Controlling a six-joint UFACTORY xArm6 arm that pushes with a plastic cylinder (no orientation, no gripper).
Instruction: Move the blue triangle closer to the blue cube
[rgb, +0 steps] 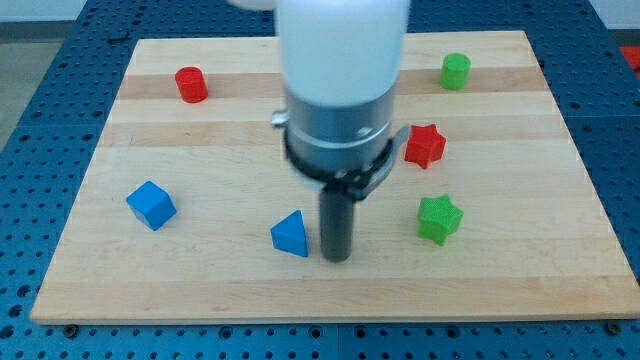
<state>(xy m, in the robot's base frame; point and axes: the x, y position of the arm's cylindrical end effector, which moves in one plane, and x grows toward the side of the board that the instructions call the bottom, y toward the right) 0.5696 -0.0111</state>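
Observation:
The blue triangle (291, 234) lies on the wooden board (200, 130) near the view's bottom, a little left of centre. The blue cube (151, 205) sits further to the view's left, slightly higher up. My tip (337, 258) rests on the board just to the right of the blue triangle, a small gap away from its right edge. The arm's white and grey body hangs above and hides the board's middle.
A red cylinder (191, 84) stands at the view's top left and a green cylinder (455, 71) at the top right. A red star (424, 145) and a green star (439, 219) lie to the right of my tip.

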